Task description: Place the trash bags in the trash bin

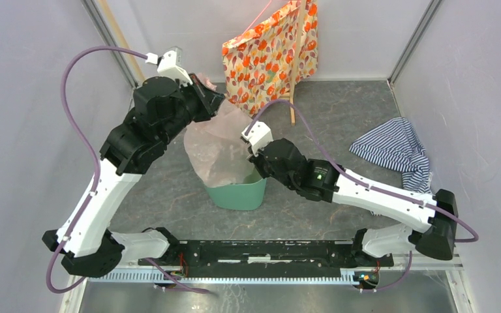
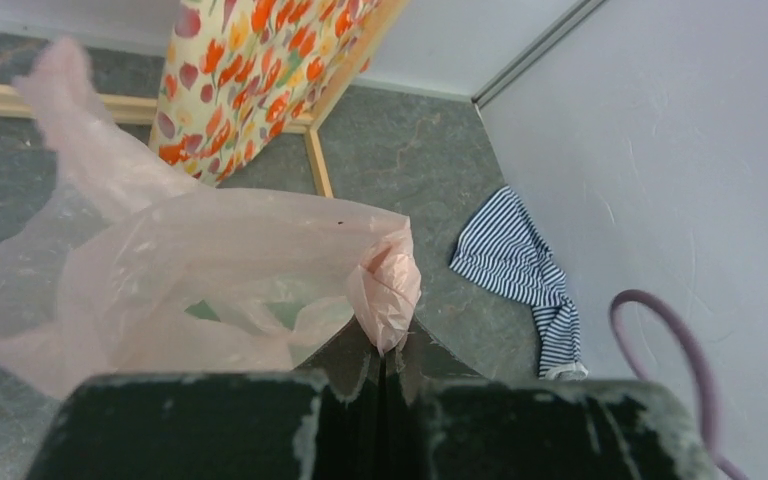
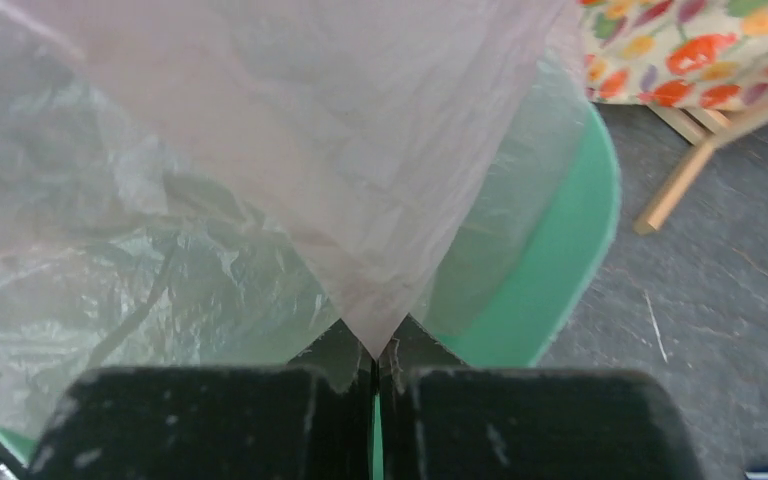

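A thin translucent pink trash bag (image 1: 216, 147) is stretched over the mint-green trash bin (image 1: 241, 194) at the table's middle, its lower part inside the bin. My left gripper (image 1: 210, 98) is shut on a bunched corner of the bag (image 2: 388, 285) at the far side, held above the bin. My right gripper (image 1: 253, 158) is shut on the bag's near edge (image 3: 375, 320) right over the bin's rim (image 3: 550, 290). The bin's inside shows green through the film in the left wrist view (image 2: 260, 315).
An orange floral-patterned bag (image 1: 271, 52) leans on a wooden frame (image 1: 295, 65) at the back wall. A blue-and-white striped cloth (image 1: 396, 151) lies on the table at the right, also in the left wrist view (image 2: 520, 265). Grey walls close in both sides.
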You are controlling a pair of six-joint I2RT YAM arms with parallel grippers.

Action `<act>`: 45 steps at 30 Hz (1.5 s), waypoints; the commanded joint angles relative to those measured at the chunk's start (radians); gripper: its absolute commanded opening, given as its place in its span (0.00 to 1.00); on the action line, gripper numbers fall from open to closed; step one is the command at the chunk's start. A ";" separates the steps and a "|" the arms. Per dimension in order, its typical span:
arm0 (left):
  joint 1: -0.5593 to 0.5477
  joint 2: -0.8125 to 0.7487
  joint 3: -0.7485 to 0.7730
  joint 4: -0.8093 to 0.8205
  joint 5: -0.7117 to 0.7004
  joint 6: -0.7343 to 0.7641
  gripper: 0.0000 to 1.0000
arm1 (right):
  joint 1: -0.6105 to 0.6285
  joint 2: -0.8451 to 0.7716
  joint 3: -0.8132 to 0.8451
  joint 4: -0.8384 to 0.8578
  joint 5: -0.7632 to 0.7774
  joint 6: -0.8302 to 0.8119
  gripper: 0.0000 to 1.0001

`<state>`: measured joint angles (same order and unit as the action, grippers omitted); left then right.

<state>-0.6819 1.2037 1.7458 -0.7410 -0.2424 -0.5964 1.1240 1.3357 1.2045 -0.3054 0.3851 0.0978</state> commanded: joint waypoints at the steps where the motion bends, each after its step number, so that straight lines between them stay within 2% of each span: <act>1: 0.002 -0.035 -0.084 0.065 0.037 -0.061 0.02 | 0.004 -0.083 -0.023 0.026 0.121 0.027 0.00; 3: 0.002 -0.073 -0.144 0.072 0.033 -0.068 0.02 | 0.006 -0.084 -0.020 0.025 0.107 0.020 0.03; 5: 0.002 -0.113 -0.198 0.074 0.027 -0.069 0.02 | 0.009 -0.091 -0.008 0.027 0.069 0.005 0.13; 7: 0.002 -0.152 -0.246 0.076 0.034 -0.068 0.02 | 0.009 -0.101 0.012 0.022 0.040 -0.004 0.29; 9: 0.002 -0.188 -0.288 0.089 0.041 -0.071 0.02 | 0.009 -0.112 0.044 0.011 0.002 -0.019 0.50; 11: 0.002 -0.203 -0.297 0.093 0.036 -0.072 0.02 | 0.009 -0.128 0.065 0.015 -0.058 -0.036 0.66; 14: 0.002 -0.181 -0.257 0.083 0.033 -0.061 0.02 | 0.016 -0.147 0.106 0.025 -0.149 -0.043 0.74; 18: 0.002 -0.146 -0.227 0.086 0.038 -0.058 0.02 | 0.071 -0.160 0.143 0.073 -0.238 -0.038 0.71; 23: 0.002 -0.100 -0.183 0.086 0.039 -0.057 0.02 | 0.201 -0.124 0.138 0.138 -0.262 -0.077 0.62; 25: 0.002 -0.084 -0.160 0.081 0.042 -0.057 0.02 | 0.220 -0.088 0.138 0.154 -0.270 -0.072 0.56; 27: 0.002 -0.067 -0.136 0.069 0.044 -0.054 0.02 | 0.222 -0.053 0.128 0.186 -0.275 -0.061 0.56; 29: 0.002 -0.057 -0.122 0.062 0.048 -0.053 0.02 | 0.220 -0.018 0.110 0.222 -0.218 -0.054 0.56; 32: 0.002 -0.059 -0.121 0.057 0.053 -0.058 0.02 | 0.207 0.044 0.109 0.233 -0.052 -0.024 0.54; 36: 0.002 -0.078 -0.138 0.041 0.046 -0.065 0.02 | 0.164 0.095 0.080 0.220 0.051 0.026 0.51; 45: 0.002 -0.193 -0.307 0.013 0.015 -0.122 0.02 | 0.147 0.082 0.023 0.197 0.093 0.046 0.52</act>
<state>-0.6819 1.0691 1.5055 -0.7116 -0.2085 -0.6525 1.2667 1.4452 1.2270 -0.1162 0.4305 0.1341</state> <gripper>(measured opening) 0.025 0.510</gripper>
